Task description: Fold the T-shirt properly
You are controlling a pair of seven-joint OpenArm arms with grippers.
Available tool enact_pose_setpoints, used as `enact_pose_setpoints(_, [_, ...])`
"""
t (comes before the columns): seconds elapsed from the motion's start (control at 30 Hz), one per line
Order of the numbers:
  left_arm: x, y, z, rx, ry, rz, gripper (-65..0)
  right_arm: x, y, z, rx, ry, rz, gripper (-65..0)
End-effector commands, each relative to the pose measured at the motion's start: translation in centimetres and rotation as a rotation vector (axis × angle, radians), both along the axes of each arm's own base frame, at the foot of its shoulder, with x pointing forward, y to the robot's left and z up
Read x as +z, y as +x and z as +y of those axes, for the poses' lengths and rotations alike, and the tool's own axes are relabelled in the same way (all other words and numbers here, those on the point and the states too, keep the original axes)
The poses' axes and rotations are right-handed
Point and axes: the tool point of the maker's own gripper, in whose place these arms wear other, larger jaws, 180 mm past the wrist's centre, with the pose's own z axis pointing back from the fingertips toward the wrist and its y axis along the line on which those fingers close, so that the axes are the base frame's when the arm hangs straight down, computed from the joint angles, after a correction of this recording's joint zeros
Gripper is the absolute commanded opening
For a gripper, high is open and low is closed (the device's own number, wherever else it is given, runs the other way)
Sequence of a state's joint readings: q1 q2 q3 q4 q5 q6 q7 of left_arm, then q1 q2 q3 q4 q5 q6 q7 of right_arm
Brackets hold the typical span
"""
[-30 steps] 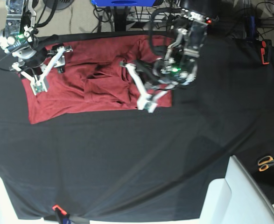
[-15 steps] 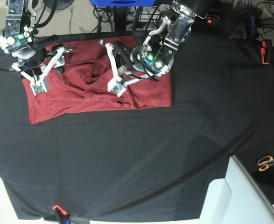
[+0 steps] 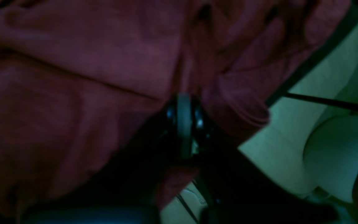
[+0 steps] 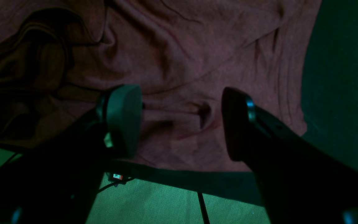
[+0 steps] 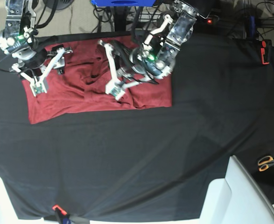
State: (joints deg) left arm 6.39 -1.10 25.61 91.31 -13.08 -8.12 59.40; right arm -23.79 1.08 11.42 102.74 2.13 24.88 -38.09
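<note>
The brick-red T-shirt (image 5: pixel 80 100) lies rumpled on the black table cloth (image 5: pixel 127 163) at the back left. My left gripper (image 5: pixel 112 70) hangs over its bunched middle. In the left wrist view the gripper (image 3: pixel 183 121) has its pads together, with a fold of the T-shirt (image 3: pixel 89 62) gathered around them. My right gripper (image 5: pixel 50 68) is open over the shirt's left part. In the right wrist view the gripper (image 4: pixel 179 121) has its fingers spread wide above wrinkled T-shirt cloth (image 4: pixel 197 56), holding nothing.
Orange-handled scissors (image 5: pixel 267 162) lie at the right edge. A white box (image 5: pixel 235 196) stands at the front right. A red and black tool (image 5: pixel 265 51) is at the back right. An orange clip (image 5: pixel 57 208) is at the front edge.
My left arm swung from the shirt's right edge leftward to its middle, and the cloth there bunched up. In the last half second it kept moving. The right arm stayed still.
</note>
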Motion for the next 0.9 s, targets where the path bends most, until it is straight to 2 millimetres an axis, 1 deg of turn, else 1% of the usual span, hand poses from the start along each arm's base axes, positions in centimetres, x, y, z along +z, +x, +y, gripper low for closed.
enact_pose_setpoints(0.0, [1.0, 1.0, 0.1, 0.023, -0.018, -0.036, -65.0, 0.8, 0.7, -0.3, -0.001, -0.004, -0.035, -26.7])
enact_pose_setpoints(0.03, [1.3, 1.5, 0.8, 0.04, -0.015, -0.048, -65.0, 0.8, 0.7, -0.3, -0.001, -0.004, -0.035, -26.7])
enact_pose_setpoints(0.07, [1.2, 1.5, 1.7, 0.051, -0.003, -0.051, -65.0, 0.8, 0.7, -0.4, 0.0, -0.005, -0.035, -26.7])
enact_pose_setpoints(0.13, [1.1, 1.5, 2.7, 0.066, 0.008, -0.05, -65.0, 0.8, 0.7, -0.4, 0.0, -0.005, -0.035, -26.7])
enact_pose_setpoints(0.27, [0.6, 1.8, 3.0, 0.064, 0.024, -0.046, -65.0, 0.7, 0.6, -0.4, 0.0, -0.005, -0.034, -26.7])
enact_pose_setpoints(0.37, [0.0, 1.6, 3.1, 0.068, 0.026, -0.026, -65.0, 0.7, 0.6, -0.3, -0.001, -0.004, -0.034, -26.7])
enact_pose_setpoints(0.43, [-0.1, 1.9, 2.8, 0.062, 0.027, -0.026, -65.0, 0.7, 0.6, -0.3, 0.0, -0.003, -0.034, -26.7])
enact_pose_setpoints(0.5, [-0.6, 1.9, 2.8, 0.064, 0.033, -0.01, -65.0, 0.7, 0.6, -0.3, -0.001, -0.004, -0.034, -26.7])
enact_pose_setpoints(0.57, [-0.7, 2.7, 2.3, 0.068, 0.027, -0.008, -65.0, 0.7, 0.6, -0.3, -0.001, -0.004, -0.034, -26.7])
enact_pose_setpoints(0.67, [-0.8, 3.1, 2.0, 0.066, 0.027, -0.005, -65.0, 0.7, 0.6, -0.3, -0.001, -0.004, -0.034, -26.7])
enact_pose_setpoints(0.77, [0.3, 4.3, 0.7, 0.073, -0.006, -0.031, -65.0, 0.7, 0.6, -0.3, -0.001, -0.004, -0.034, -26.7])
enact_pose_setpoints(0.87, [0.5, 5.0, -0.3, 0.067, -0.02, -0.031, -65.0, 0.7, 0.6, -0.3, -0.001, -0.004, -0.034, -26.7])
